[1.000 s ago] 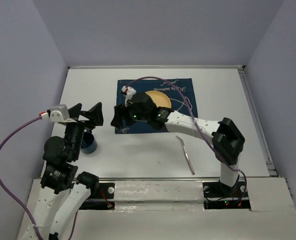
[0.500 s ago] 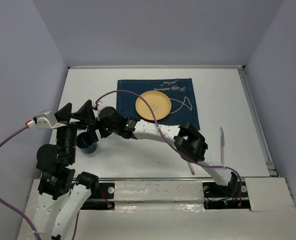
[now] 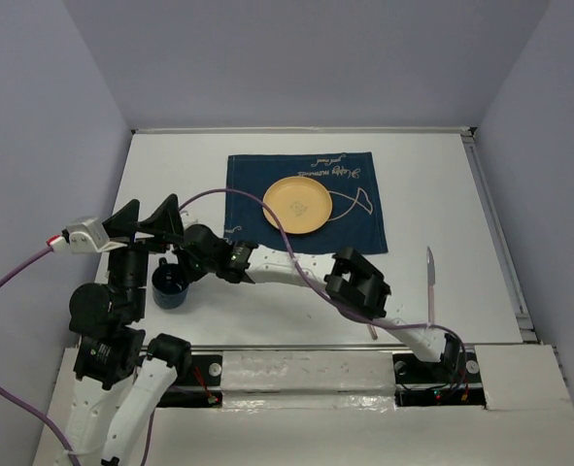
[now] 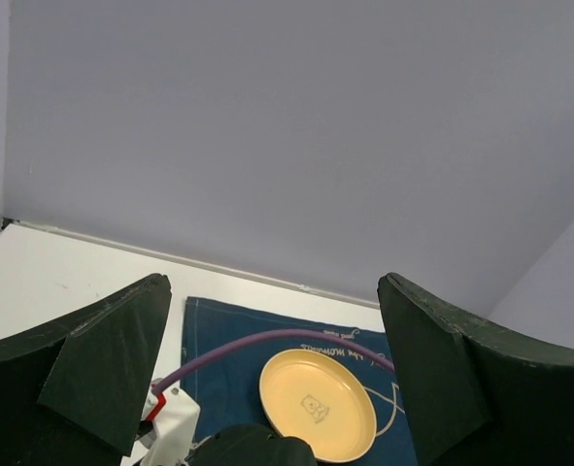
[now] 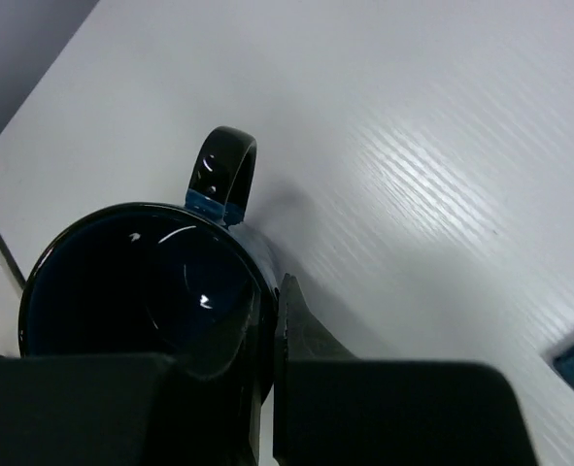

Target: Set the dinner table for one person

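Right tool [image 3: 180, 272] farther left, astride mug [image 3: 167, 290] rim; white dinner table [image 3: 442, 204], lilac walls [image 3: 306, 58].

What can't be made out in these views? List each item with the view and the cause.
Top view: the utensil near the right arm base shows only its tip; the arm covers the rest.
Top view: the placemat lettering is too small to read.
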Available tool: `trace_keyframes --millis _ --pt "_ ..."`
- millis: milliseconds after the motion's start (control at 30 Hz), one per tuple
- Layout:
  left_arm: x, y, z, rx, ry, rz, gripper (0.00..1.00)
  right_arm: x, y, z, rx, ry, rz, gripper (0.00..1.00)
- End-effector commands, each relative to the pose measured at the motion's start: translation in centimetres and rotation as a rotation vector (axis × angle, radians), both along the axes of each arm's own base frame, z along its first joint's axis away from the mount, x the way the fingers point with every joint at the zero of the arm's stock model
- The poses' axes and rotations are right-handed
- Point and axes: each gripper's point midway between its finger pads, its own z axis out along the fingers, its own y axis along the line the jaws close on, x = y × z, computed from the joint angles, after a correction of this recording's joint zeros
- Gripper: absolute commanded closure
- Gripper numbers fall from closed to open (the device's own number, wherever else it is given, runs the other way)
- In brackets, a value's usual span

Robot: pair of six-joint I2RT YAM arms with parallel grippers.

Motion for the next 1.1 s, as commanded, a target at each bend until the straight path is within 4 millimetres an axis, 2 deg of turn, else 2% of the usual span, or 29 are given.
trace_keyframes --millis 0,33,67,100,133,167,200,233,267,300,333,367,433,467,500,533,567,667,700,733,800,833,867,933,967,1000,1067 --pt "-0.6 0.3 1.6 -0.016 -0.067 0.002 0.01 1.5 -1.1 6.9 0.096 -0.112 -0.104 1.00" --pt "-0.5 0.2 1.5 -0.015 -0.064 0.001 0.01 2.5 -2.0 10.1 0.134 -0.148 -0.142 1.00" --pt "-0.6 0.2 1.5 -0.011 -0.066 -0.001 0.01 4.0 -3.3 11.0 0.132 -0.171 -0.171 1.00" --pt "-0.6 0.1 1.4 -0.009 -0.065 -0.007 0.01 5.0 -4.9 14.6 0.174 -0.202 -0.209 1.00" --pt "-0.6 -0.1 1.4 -0.009 -0.064 -0.014 0.01 6.2 -5.8 13.3 0.145 -0.199 -0.229 1.00" --pt "-0.6 -0.2 1.3 -0.004 -0.064 -0.022 0.01 7.5 -8.2 17.1 0.188 -0.236 -0.282 1.00" --pt "-0.5 -0.5 1.1 -0.002 -0.058 -0.033 0.01 8.8 -10.2 18.1 0.185 -0.258 -0.321 1.00" --pt "-0.5 -0.9 0.9 0.004 -0.056 -0.053 0.01 11.8 -13.9 16.8 0.143 -0.264 -0.393 1.00" --pt "-0.5 -1.3 0.8 0.005 -0.056 -0.072 0.01 13.0 -16.8 19.2 0.161 -0.291 -0.437 1.00" --pt "-0.4 -2.2 0.3 0.019 -0.048 -0.116 0.01 14.4 -19.0 19.0 0.143 -0.296 -0.472 1.00" --pt "-0.5 -2.7 0.2 0.027 -0.046 -0.142 0.01 17.5 -23.4 17.8 0.092 -0.301 -0.563 1.00" --pt "-0.3 -3.4 -0.4 0.038 -0.032 -0.169 0.01 18.7 -26.2 18.9 0.073 -0.338 -0.607 1.00" --pt "-0.5 -5.3 -0.9 0.064 -0.021 -0.259 0.01 21.1 -30.8 19.1 0.032 -0.364 -0.699 1.00" --pt "-0.5 -5.8 -1.2 0.074 -0.011 -0.283 0.01 23.4 -34.8 19.3 0.022 -0.364 -0.766 1.00" --pt "-0.2 -6.3 -1.8 0.085 0.009 -0.301 0.01 24.2 -36.6 19.3 0.022 -0.357 -0.789 1.00" --pt "-0.3 -6.9 -2.0 0.092 0.018 -0.324 0.01 25.7 -39.9 19.5 0.019 -0.354 -0.836 1.00" --pt "0.0 -7.3 -2.2 0.101 0.029 -0.334 0.01 26.5 -41.4 19.8 0.014 -0.360 -0.862 1.00" --pt "-0.2 -7.8 -2.2 0.109 0.028 -0.359 0.01 28.6 -44.5 19.0 -0.029 -0.341 -0.901 1.00" --pt "-0.2 -7.7 -2.1 0.109 0.023 -0.358 0.01 29.5 -46.2 19.4 -0.040 -0.344 -0.928 1.00" --pt "-0.3 -7.8 -2.1 0.109 0.023 -0.363 0.01 30.5 -46.6 18.0 -0.063 -0.323 -0.934 1.00" --pt "-0.3 -7.9 -2.2 0.114 0.025 -0.363 0.01 31.7 -47.6 17.2 -0.083 -0.304 -0.947 1.00" --pt "-0.2 -8.0 -2.3 0.118 0.027 -0.365 0.01 32.4 -48.4 17.5 -0.084 -0.300 -0.960 1.00" --pt "-0.2 -8.0 -2.2 0.120 0.026 -0.366 0.01 33.0 -48.2 15.9 -0.107 -0.278 -0.958 1.00" --pt "0.0 -8.2 -2.5 0.126 0.034 -0.368 0.01 34.0 -49.3 15.7 -0.113 -0.271 -0.975 1.00" --pt "0.1 -8.2 -2.6 0.129 0.040 -0.370 0.01 34.3 -49.0 15.4 -0.112 -0.264 -0.963 1.00" --pt "0.1 -8.3 -2.7 0.130 0.043 -0.370 0.01 34.8 -49.4 14.2 -0.126 -0.246 -0.971 1.00" --pt "0.1 -8.3 -2.6 0.133 0.042 -0.370 0.01 35.4 -49.8 13.9 -0.132 -0.239 -0.979 1.00"
